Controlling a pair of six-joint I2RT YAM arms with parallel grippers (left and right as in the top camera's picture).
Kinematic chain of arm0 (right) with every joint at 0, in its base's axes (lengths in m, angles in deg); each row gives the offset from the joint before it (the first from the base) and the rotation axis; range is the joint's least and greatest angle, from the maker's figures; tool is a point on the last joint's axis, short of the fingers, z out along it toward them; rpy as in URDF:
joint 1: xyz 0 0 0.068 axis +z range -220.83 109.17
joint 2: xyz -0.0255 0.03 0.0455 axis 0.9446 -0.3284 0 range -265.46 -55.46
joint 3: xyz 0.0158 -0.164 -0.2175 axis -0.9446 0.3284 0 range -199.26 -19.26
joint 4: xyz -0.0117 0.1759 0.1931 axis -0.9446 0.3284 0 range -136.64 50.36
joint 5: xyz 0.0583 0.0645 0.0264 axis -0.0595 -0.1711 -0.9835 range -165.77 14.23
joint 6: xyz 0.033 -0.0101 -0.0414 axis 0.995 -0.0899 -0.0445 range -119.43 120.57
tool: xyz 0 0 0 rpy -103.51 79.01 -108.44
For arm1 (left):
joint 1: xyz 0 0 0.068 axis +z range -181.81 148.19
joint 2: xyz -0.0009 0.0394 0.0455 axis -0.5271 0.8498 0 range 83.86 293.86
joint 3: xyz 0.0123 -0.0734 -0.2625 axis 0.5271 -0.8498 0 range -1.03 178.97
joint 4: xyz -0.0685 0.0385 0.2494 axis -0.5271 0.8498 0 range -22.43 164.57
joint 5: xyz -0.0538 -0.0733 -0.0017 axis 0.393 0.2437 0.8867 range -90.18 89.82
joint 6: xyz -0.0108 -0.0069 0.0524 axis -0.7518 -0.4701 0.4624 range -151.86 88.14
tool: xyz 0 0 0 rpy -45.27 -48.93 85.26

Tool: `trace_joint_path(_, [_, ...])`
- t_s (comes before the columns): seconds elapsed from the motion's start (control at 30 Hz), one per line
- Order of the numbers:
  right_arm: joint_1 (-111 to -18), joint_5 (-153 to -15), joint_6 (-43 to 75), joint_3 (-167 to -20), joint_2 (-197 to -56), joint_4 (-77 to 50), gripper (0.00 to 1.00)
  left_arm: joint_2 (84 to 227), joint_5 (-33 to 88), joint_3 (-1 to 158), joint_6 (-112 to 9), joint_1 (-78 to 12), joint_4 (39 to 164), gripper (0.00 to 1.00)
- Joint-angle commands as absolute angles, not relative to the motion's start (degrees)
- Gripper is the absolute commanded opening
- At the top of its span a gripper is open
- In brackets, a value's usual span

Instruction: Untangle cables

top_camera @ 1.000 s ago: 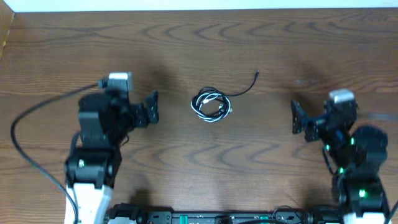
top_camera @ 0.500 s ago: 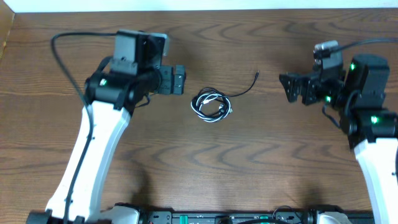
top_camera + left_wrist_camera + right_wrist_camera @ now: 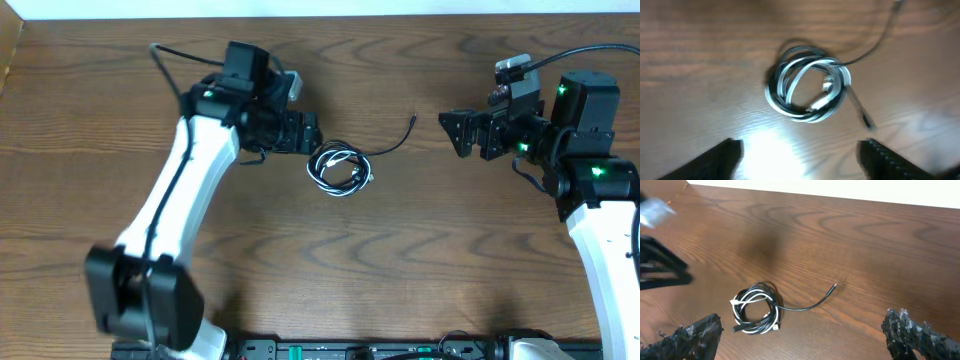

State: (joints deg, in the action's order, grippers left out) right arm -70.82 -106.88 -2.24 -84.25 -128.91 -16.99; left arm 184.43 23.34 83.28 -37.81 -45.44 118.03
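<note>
**Left.** Your left arm (image 3: 190,190) is reaching from the near-left edge up and across the wooden table (image 3: 300,270), with its white link slanting toward the centre. Your left gripper (image 3: 314,133) is pointing right and sitting just beside the upper-left edge of the coil. It is well above the wood. In the left wrist view, which is slightly blurred, its fingers (image 3: 725,155) are standing well apart at the bottom corners. Only bare table is showing between them, and they are gripping nothing.

**Centre.** The cables (image 3: 340,168) are lying on the table as one small round coil, with black and white strands wound together. The coil is between your two grippers and nearer the left one.
- The white cable (image 3: 790,82) is looping round inside the ring, and its pale plug end (image 3: 822,97) is lying across the inner right part.
- The black cable (image 3: 388,147) is trailing out of the coil's right side and running up and right to a small plug tip (image 3: 413,119), which is lying free on the wood.
- In the left wrist view, a short dark end is poking out at the ring's lower right.

**Right.** Your right gripper (image 3: 450,133) is pointing left. It is near the black tip but not touching it, and well apart from the coil. In the right wrist view its fingers (image 3: 690,335) are showing at the two lower corners, spread wide and holding nothing. Your right arm (image 3: 600,230) is coming up from the near-right edge, with green lights glowing on it.
</note>
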Motion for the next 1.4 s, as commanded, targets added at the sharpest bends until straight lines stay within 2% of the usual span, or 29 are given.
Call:
trace_joint_path(0.0, [-70.36, -108.26, -3.16, -85.13, -129.08, -16.81, 0.99, 189.13, 19.32, 84.31, -44.61, -45.50, 117.44, 0.62])
trace_joint_path(0.2, [-70.36, -108.26, -3.16, -85.13, -129.11, -15.94, 0.99, 194.55, 18.10, 84.31, -50.25, -45.50, 112.72, 0.51])
trace_joint_path(0.53, [-70.36, -108.26, -3.16, -85.13, -129.63, -15.13, 0.99, 201.17, 18.21, 84.31, -52.37, -47.27, 110.71, 0.45])
trace_joint_path(0.67, [-70.36, -108.26, -3.16, -85.13, -129.74, -14.93, 0.98, 203.16, 18.16, 84.31, -52.52, -48.54, 110.31, 0.37])
trace_joint_path(0.9, [-70.36, -108.26, -3.16, -85.13, -129.74, -14.87, 0.98, 203.86, 18.12, 84.27, -52.98, -48.61, 109.31, 0.32])
trace_joint_path(1.13, [-70.36, -108.26, -3.16, -85.13, -129.74, -14.85, 0.98, 203.88, 16.22, 82.85, -53.70, -49.24, 108.32, 0.20])
trace_joint_path(1.23, [-70.34, -108.28, -3.14, -85.13, -129.74, -14.65, 0.98, 203.88, 14.01, 81.42, -55.06, -49.77, 108.15, 0.19])
trace_joint_path(1.27, [-70.34, -108.26, -3.14, -85.13, -129.74, -14.50, 0.98, 203.88, 14.06, 81.01, -55.12, -49.90, 107.75, 0.14])
trace_joint_path(1.37, [-70.36, -108.26, -3.14, -85.13, -129.74, -14.23, 0.98, 203.88, 14.10, 80.77, -55.14, -49.96, 107.51, 0.13])
